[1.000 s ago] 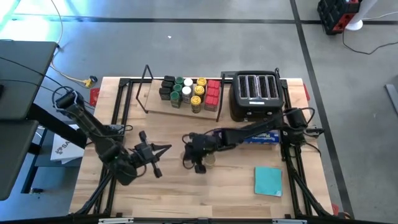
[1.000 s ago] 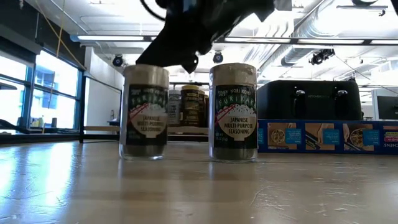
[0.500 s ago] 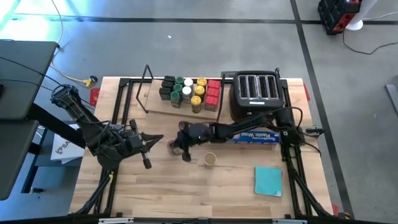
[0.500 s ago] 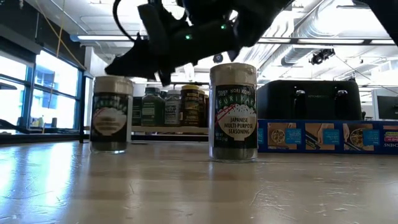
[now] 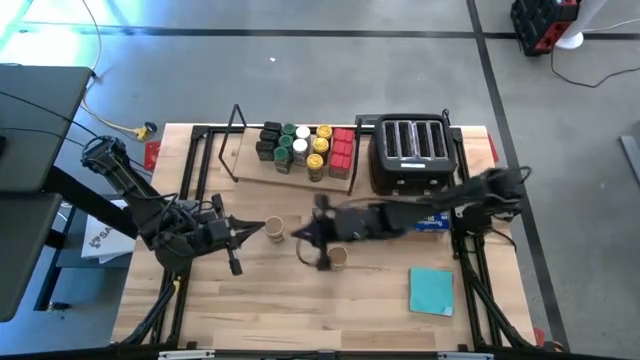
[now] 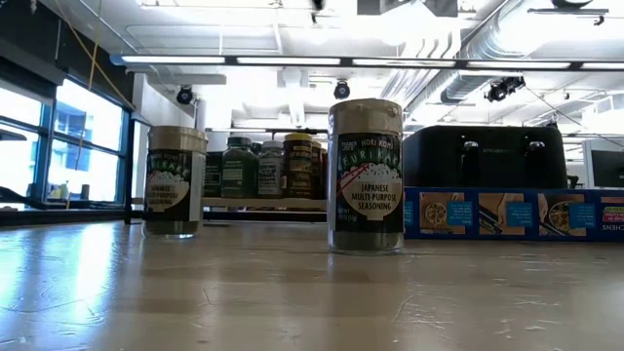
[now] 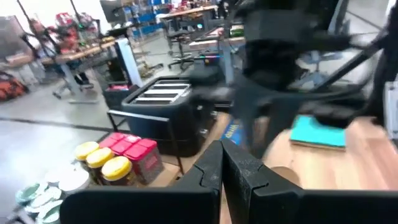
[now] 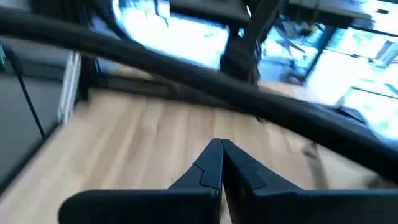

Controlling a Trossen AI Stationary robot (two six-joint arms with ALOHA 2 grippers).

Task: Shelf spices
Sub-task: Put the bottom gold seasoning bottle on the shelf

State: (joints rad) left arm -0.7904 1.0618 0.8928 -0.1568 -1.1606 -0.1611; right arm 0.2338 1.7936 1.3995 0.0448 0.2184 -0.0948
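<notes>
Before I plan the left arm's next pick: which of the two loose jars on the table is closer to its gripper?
The jar nearer the table's left side, just off the shut left gripper. The other jar stands farther right, by the right gripper.

The table is pale wood, its grain showing, with a soft sheen in the low view. The shelf has a light wooden board and thin black wire uprights. The two loose jars look like clear glass, with glossy printed labels and matt tan lids. The toaster is black, smooth and faintly shiny. The pad is matt teal. Both grippers' fingers look like matt black plastic.
</notes>
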